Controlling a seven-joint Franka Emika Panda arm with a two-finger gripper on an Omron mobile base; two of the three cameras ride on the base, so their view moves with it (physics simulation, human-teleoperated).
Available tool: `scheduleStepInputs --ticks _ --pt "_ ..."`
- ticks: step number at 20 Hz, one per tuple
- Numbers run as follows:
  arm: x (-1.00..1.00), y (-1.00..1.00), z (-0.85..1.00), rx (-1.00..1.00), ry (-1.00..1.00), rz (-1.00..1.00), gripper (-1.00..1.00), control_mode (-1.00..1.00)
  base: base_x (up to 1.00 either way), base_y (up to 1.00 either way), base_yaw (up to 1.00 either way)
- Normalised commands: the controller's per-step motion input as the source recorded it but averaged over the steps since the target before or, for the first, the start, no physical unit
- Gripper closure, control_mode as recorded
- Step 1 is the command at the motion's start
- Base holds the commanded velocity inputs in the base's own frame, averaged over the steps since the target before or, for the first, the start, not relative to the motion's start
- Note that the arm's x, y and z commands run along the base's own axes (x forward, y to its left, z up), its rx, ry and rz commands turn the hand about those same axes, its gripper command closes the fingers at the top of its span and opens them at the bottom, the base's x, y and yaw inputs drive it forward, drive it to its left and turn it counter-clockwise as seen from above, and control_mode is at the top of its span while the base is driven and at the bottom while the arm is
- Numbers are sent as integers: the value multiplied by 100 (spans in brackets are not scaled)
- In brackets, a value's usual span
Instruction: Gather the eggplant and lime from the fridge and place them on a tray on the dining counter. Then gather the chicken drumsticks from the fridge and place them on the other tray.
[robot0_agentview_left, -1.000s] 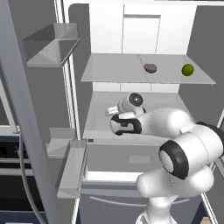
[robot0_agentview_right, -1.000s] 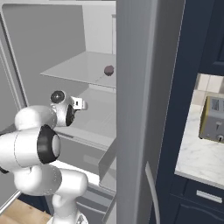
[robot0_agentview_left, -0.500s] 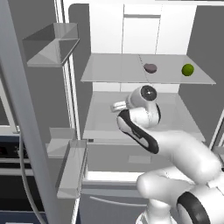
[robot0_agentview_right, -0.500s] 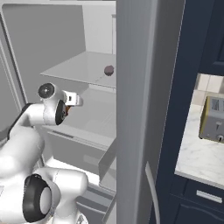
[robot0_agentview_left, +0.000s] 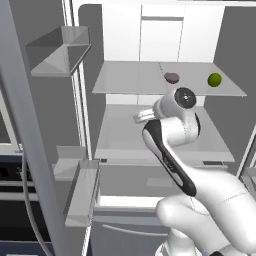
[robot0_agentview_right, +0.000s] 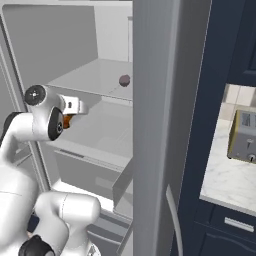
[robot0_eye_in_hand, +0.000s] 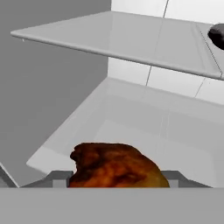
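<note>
- Hand (robot0_eye_in_hand: 114, 183) clamped on a glossy brown roasted chicken drumstick (robot0_eye_in_hand: 116, 166); in the hand view the meat sits between the two grey fingertips, and its lower part is cut off at the frame bottom.
- Right base view: only an orange-brown sliver of the drumstick (robot0_agentview_right: 67, 120) shows behind the white wrist; the hand (robot0_agentview_right: 70, 116) shows plainly beside it.
- Left base view: hand (robot0_agentview_left: 144, 116) points away into the fridge; fingers and drumstick blocked by the arm.
- Small dark purple eggplant (robot0_agentview_left: 171, 77) and round green lime (robot0_agentview_left: 214, 79) sit apart on the upper glass fridge shelf (robot0_agentview_left: 130, 80).
- Eggplant (robot0_agentview_right: 124, 80) also in right base view; lime there hidden behind the grey fridge door (robot0_agentview_right: 155, 125).
- Hand view cuts the eggplant (robot0_eye_in_hand: 217, 36) off at the right edge.
</note>
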Motion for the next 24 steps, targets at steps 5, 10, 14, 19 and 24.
scheduleStepInputs --ticks 5,10,14,19,24 --pt "-69 -9 58 -2 8 0 100 -100 0 0 0" --pt "-68 -13 41 0 5 0 100 -100 0 0 0" --pt "-73 -21 30 0 0 -1 100 -100 0 0 0" --pt "-47 -46 3 -1 -2 -5 100 -100 0 0 0" --pt "-27 -41 -3 -1 -3 -10 100 -100 0 0 0"
